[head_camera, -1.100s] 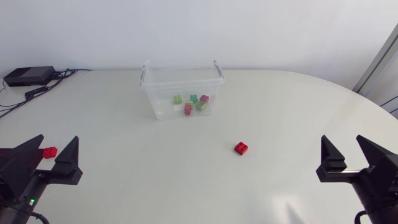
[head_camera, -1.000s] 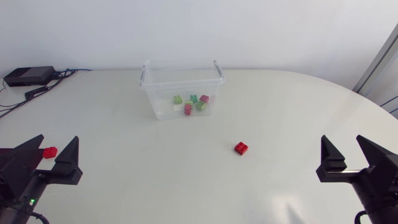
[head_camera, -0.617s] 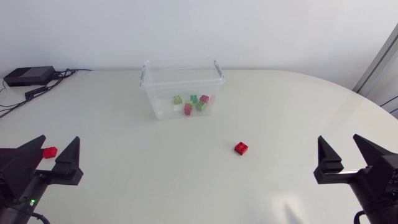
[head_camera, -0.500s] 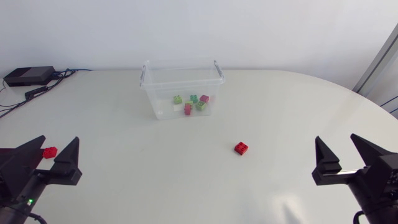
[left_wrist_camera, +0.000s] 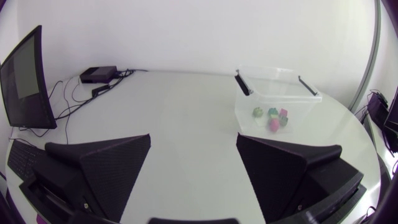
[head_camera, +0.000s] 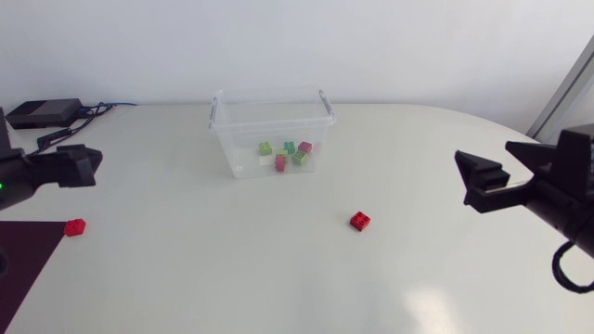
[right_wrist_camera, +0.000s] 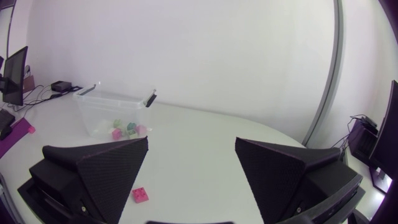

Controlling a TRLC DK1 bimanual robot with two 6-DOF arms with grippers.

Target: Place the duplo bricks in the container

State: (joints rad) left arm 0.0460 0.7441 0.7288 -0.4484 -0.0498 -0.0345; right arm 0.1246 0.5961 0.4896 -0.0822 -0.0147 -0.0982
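Note:
The clear plastic container [head_camera: 271,130] stands at the back middle of the table with several coloured duplo bricks [head_camera: 286,152] inside. One red brick [head_camera: 360,220] lies on the table in front of it, to the right. A second red brick [head_camera: 75,226] lies near the left edge. My left gripper [left_wrist_camera: 193,171] hangs open and empty over the table's left edge, facing the container [left_wrist_camera: 273,99]. My right gripper [head_camera: 509,165] is open and empty above the right side; the red brick [right_wrist_camera: 140,195] lies well below it, off to its left.
A black box [head_camera: 42,113] with cables sits at the back left corner. A dark purple sheet [head_camera: 19,264] covers the front left corner. Bare tabletop lies between the bricks and the container.
Both arms have risen and swung toward the back of the table. The left gripper has left the front left corner, moving away from the red brick there. Both stay open.

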